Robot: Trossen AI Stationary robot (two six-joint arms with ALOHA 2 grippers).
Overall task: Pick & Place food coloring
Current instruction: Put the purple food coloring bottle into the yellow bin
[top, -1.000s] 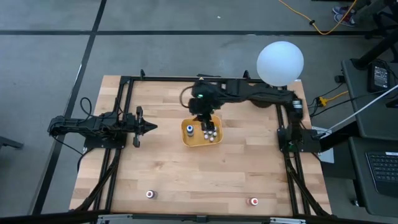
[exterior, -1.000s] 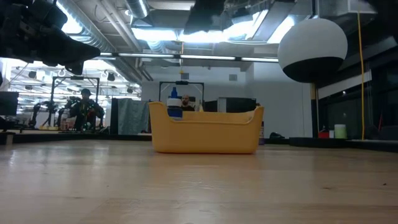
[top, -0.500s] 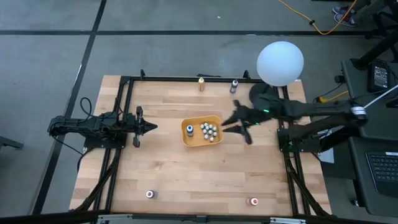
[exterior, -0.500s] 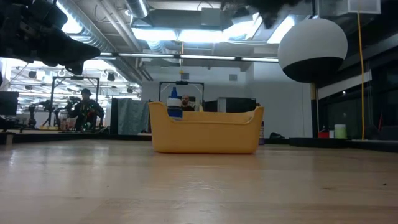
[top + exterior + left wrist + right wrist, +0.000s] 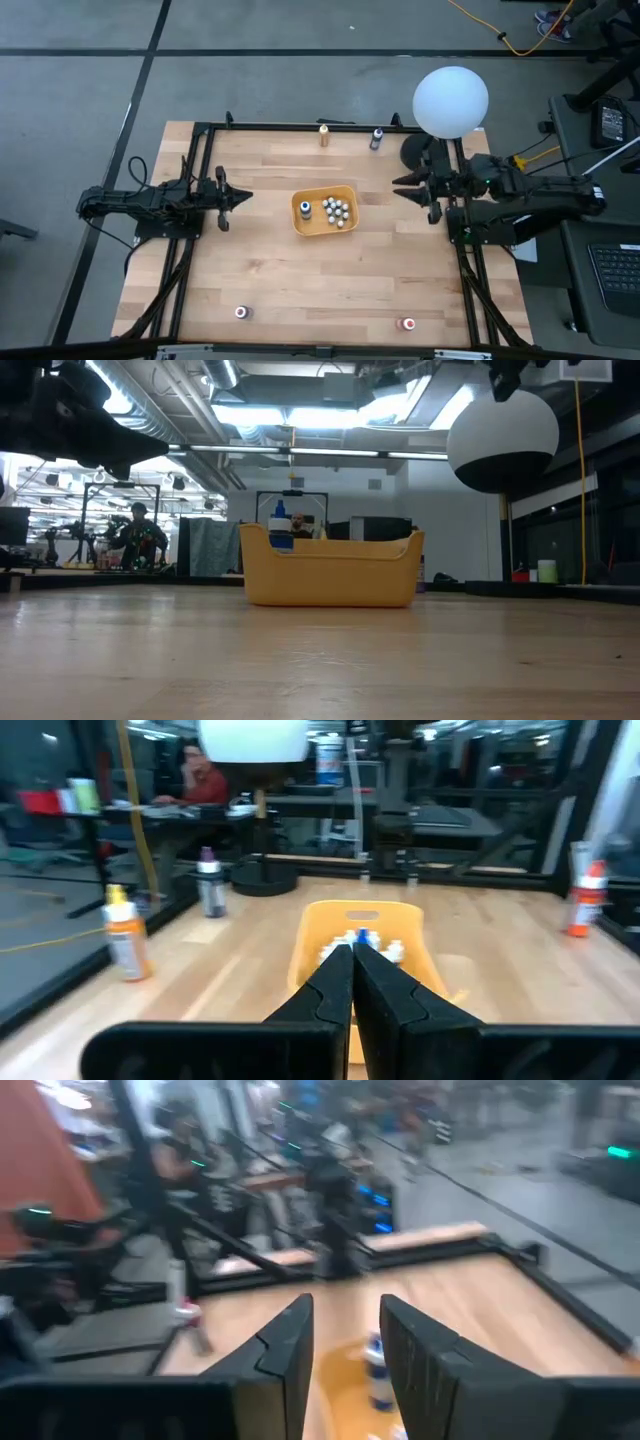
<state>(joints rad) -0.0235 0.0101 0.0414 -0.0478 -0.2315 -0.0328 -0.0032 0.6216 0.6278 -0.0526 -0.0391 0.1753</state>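
Food coloring bottles [image 5: 336,211] stand upright, caps up, clustered in the orange-yellow tray [image 5: 300,222] at the table's center; most look whitish from above, and 1 blue-capped bottle [image 5: 305,208] sits at the tray's 9 o'clock end. The tray's long axis runs roughly 9 to 3 o'clock, slightly tilted. Loose bottles stand apart on the wood table [image 5: 270,270]: an orange one [image 5: 324,134] and a dark one [image 5: 377,138] near the 12 o'clock edge, a whitish one [image 5: 241,313] near 7 o'clock, and a red one [image 5: 408,324] near 5 o'clock.

Left gripper [image 5: 240,196] hangs at 9 o'clock, aimed at the tray, its jaws pressed together and holding nothing. Right gripper [image 5: 398,188] hovers at 3 o'clock, well clear of the tray, jaws parted with a narrow gap and empty.

No label text can be read.
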